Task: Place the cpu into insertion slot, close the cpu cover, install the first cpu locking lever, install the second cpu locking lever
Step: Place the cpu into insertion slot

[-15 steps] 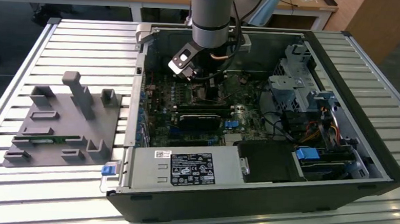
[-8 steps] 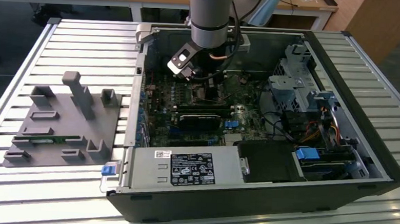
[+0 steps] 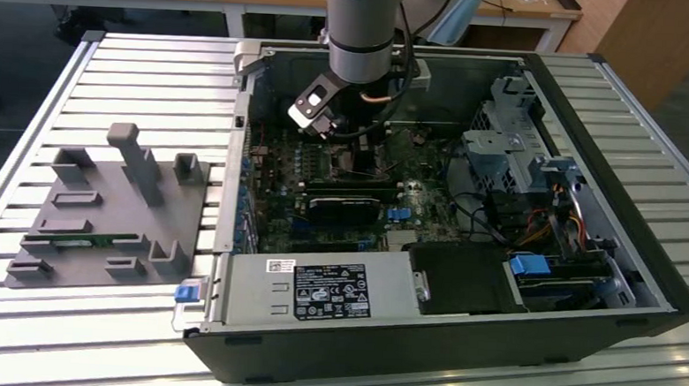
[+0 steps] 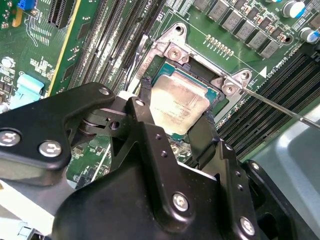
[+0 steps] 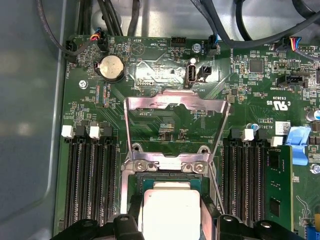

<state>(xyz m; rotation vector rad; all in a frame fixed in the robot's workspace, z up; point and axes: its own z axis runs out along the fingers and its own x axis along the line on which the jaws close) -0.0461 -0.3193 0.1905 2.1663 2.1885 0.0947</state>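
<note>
In both wrist views the cpu (image 4: 175,105) (image 5: 170,212), a flat square chip with a silvery-beige top, lies level in or just over the insertion slot (image 4: 200,65) (image 5: 167,179), a black socket in a silvery rim on the green board. My gripper (image 4: 177,102) (image 5: 170,202) is shut on the cpu, one black finger (image 4: 145,97) against each of two opposite edges. The cpu cover (image 5: 175,100), a thin metal frame with a large window, is swung open and stands beyond the socket's hinge. A thin wire locking lever (image 4: 280,107) sticks out beside the socket. The arm (image 3: 359,35) reaches down into the computer case.
Long black memory slots (image 5: 90,180) flank the socket on both sides; a green memory card (image 5: 280,190) stands in one. A coin battery (image 5: 111,67) and cables lie past the cover. Outside the case (image 3: 629,172), a grey fixture tray (image 3: 108,207) lies at the exterior view's left.
</note>
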